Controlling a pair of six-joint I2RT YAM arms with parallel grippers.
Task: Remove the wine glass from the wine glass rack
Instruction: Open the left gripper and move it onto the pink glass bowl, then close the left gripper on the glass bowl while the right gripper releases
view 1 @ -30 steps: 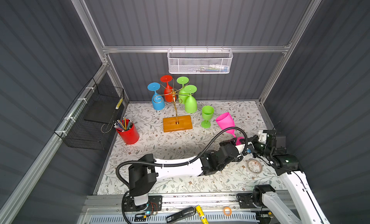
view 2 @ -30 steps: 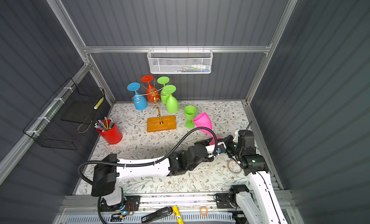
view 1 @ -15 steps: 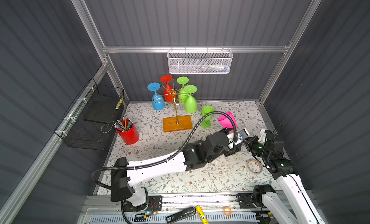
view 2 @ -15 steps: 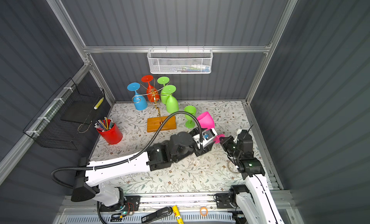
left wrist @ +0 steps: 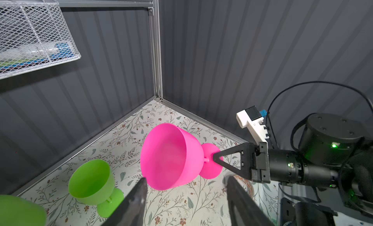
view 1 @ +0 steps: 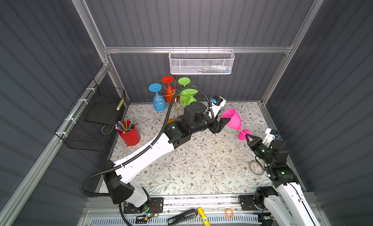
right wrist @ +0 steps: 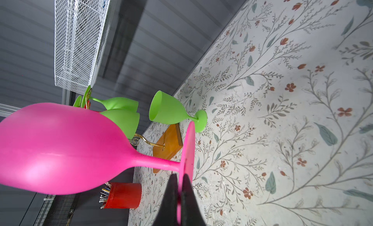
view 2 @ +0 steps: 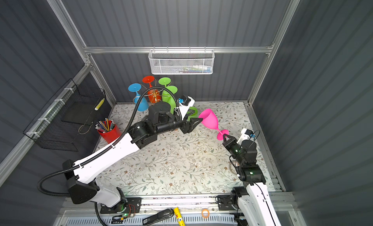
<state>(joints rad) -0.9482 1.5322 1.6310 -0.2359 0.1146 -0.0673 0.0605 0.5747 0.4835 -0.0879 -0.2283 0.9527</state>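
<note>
KM: Since a second ago the left gripper (left wrist: 186, 179) has come up from beside the right arm's wrist to the bowl of the pink wine glass (view 1: 232, 119). The glass sits about where it was.

RT: Jaws?

KM: On the left gripper they stand wide apart, with the bowl rim just ahead of them; contact not resolvable. The right gripper (view 1: 246, 136) is clamped on the rim of the foot, and the glass is tilted over the bench (view 1: 201, 164).

RT: Rack?

KM: At the back, the wine glass rack (right wrist: 168, 144) carries the hanging glasses (view 1: 159, 104) upside down. The pink one is off it, well apart. A green glass (left wrist: 90, 180) stands between.
</note>
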